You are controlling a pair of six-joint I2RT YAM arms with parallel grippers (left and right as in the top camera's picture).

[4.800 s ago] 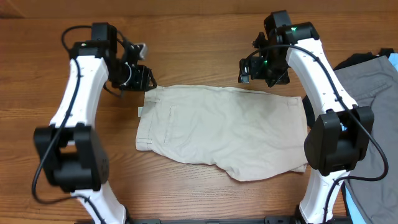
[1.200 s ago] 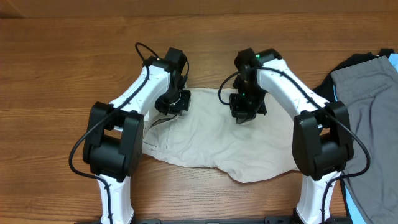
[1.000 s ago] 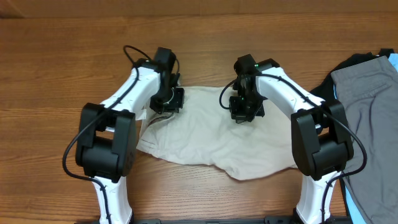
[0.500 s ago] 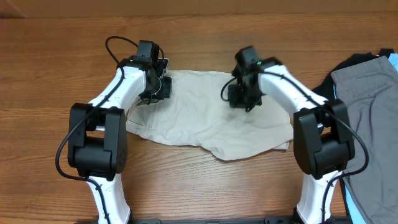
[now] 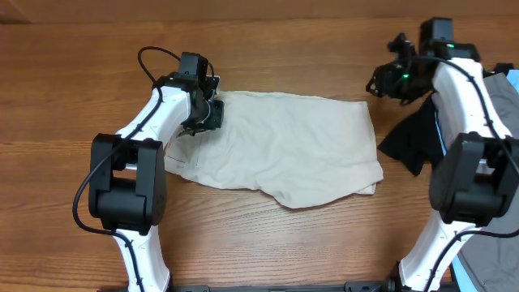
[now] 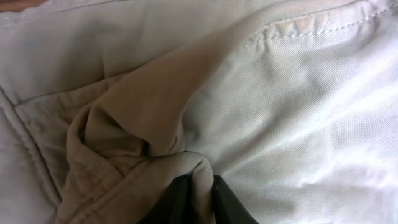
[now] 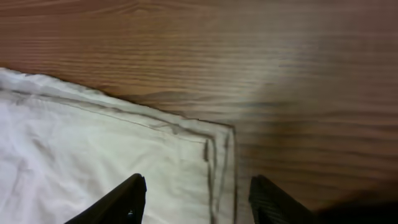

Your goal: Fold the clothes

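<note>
Step in hand, by my reading: setting down the first fold. The shorts (image 5: 284,154) lie doubled in the middle of the table (image 5: 73,73), with their top edges stacked at the right corner and the lower edge uneven. The left gripper (image 5: 207,113) sits on their upper-left corner, fingers nearly together, pinching a ridge of bunched cloth. The right gripper (image 5: 383,81) hangs over bare wood just beyond the upper-right corner, jaws apart and holding nothing, near the black garment (image 5: 409,142). The next move probably calls for the left to let go — then flattening that bunch and squaring the waistband end before both carry one end across for the second fold.
</note>
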